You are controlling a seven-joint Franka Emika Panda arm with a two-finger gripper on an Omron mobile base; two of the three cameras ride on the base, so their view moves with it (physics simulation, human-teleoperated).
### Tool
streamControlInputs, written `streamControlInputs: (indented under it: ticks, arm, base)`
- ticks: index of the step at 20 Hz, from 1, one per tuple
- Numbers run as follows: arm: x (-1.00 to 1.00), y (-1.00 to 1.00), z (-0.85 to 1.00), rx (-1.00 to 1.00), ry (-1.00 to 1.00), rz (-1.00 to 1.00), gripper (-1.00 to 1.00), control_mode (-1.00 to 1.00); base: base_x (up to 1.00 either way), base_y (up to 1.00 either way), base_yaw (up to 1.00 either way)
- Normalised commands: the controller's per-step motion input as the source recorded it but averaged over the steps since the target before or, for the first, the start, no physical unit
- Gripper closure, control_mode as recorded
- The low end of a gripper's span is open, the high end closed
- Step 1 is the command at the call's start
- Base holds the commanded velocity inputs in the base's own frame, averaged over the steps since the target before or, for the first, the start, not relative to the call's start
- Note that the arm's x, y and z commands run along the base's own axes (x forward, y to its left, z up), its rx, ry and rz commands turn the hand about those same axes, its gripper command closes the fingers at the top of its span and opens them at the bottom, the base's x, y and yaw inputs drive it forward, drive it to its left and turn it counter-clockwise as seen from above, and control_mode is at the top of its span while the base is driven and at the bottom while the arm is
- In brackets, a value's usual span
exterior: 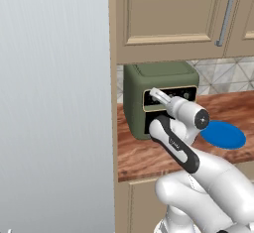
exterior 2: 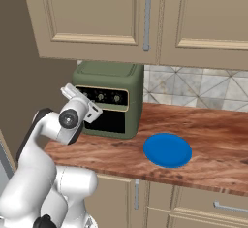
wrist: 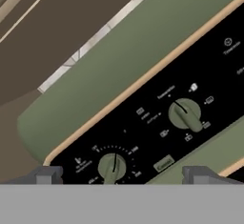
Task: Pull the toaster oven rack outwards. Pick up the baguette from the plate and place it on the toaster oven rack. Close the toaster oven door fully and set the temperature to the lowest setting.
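The olive-green toaster oven (exterior 2: 110, 79) stands at the counter's left end. Its toaster oven door (exterior 2: 109, 121) lies flush with the front, its glass dark. The toaster oven rack and the baguette are hidden. To the oven's right the blue plate (exterior 2: 167, 150) lies bare. My gripper (exterior: 158, 96) is open and held right up at the black control strip (wrist: 143, 123). In the hand view a knob with a tick scale (wrist: 112, 167) sits between my fingertips (wrist: 47, 175) without touching them. A second knob (wrist: 185, 114) is farther along the strip.
Beige upper cabinets (exterior 2: 97, 13) with a metal handle (exterior 2: 147, 18) hang low over the oven. A tall grey panel (exterior: 54, 103) walls off the left side. The wooden counter (exterior 2: 213, 125) runs to the right, backed by grey tiles (exterior 2: 193, 89).
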Motion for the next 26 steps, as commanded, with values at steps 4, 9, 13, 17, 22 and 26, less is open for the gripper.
streamControlInputs:
  ticks: [4, 9, 13, 17, 22, 26]
  arm:
    - [0.02, 0.0, -0.1, 0.0, 0.0, 0.0, -1.0, -1.0]
    - [0.0, 0.0, -0.11, 0.0, 0.0, 0.0, -1.0, -1.0]
    - [0.0, 0.03, -0.14, 0.0, 0.03, 0.0, -1.0, -1.0]
    - [0.0, 0.14, -0.12, 0.0, 0.02, 0.0, -1.0, -1.0]
    - [0.0, 0.29, -0.02, 0.0, 0.0, 0.0, -1.0, -1.0]
    - [0.01, 0.12, 0.0, 0.0, 0.0, 0.0, -1.0, -1.0]
  base:
    - [0.0, 0.0, 0.0]
    - [0.0, 0.0, 0.0]
    - [0.0, 0.0, 0.0]
    - [0.0, 0.0, 0.0]
    - [0.0, 0.0, 0.0]
    - [0.0, 0.0, 0.0]
